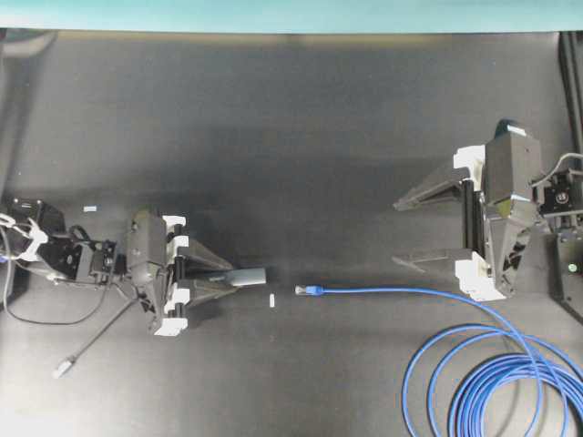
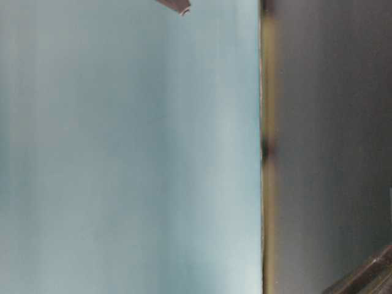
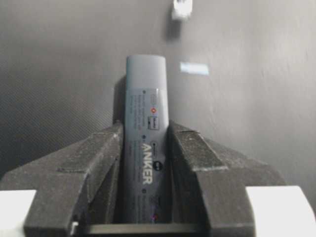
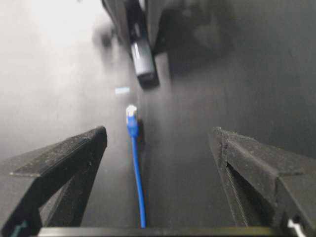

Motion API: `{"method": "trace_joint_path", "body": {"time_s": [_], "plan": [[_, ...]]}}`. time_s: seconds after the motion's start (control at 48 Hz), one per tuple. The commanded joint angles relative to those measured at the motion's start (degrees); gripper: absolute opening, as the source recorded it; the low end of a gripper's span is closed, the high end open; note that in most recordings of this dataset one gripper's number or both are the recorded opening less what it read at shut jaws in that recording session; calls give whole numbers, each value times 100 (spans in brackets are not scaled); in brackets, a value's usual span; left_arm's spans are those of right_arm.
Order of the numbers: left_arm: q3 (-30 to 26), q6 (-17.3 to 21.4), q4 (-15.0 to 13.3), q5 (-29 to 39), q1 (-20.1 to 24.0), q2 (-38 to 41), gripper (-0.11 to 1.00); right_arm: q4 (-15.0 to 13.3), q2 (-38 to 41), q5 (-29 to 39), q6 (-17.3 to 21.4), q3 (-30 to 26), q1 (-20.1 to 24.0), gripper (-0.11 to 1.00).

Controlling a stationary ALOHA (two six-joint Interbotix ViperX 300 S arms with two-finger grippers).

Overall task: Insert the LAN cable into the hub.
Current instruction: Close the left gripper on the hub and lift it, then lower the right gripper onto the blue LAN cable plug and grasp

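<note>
My left gripper (image 1: 219, 281) is shut on the hub (image 1: 246, 276), a slim dark-grey bar whose free end points right. In the left wrist view the hub (image 3: 146, 94) sits between both fingers of that gripper (image 3: 144, 131). The LAN cable's plug (image 1: 306, 289) lies on the table a short way right of the hub's tip, apart from it. The blue cable (image 1: 410, 293) runs right into coils (image 1: 496, 387). My right gripper (image 1: 399, 234) is open and empty above the cable. In the right wrist view the cable (image 4: 136, 163) lies between the open fingers of this gripper (image 4: 159, 136), with the hub (image 4: 143, 61) beyond.
A tiny white chip (image 1: 271, 299) lies between the hub's tip and the plug. The hub's thin grey cord ends in a small plug (image 1: 62, 369) at the lower left. A small pale label (image 1: 89, 208) lies on the dark table (image 1: 291, 137).
</note>
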Motion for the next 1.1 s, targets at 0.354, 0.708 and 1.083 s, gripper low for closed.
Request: {"method": "trace_joint_path", "body": {"time_s": [0.354,0.708,1.083], "plan": [[-387,237,18,2751,264,-2320,28,-26,738,-1134,-26,369,88,82],[-940,290,18,5555,272,-3691,28,-88,2452,-2417,-62,176,308,82],[-1248,105,18,6038,132,-3542,28,-79,4052,-2821,-44,-545,624,81]]}}
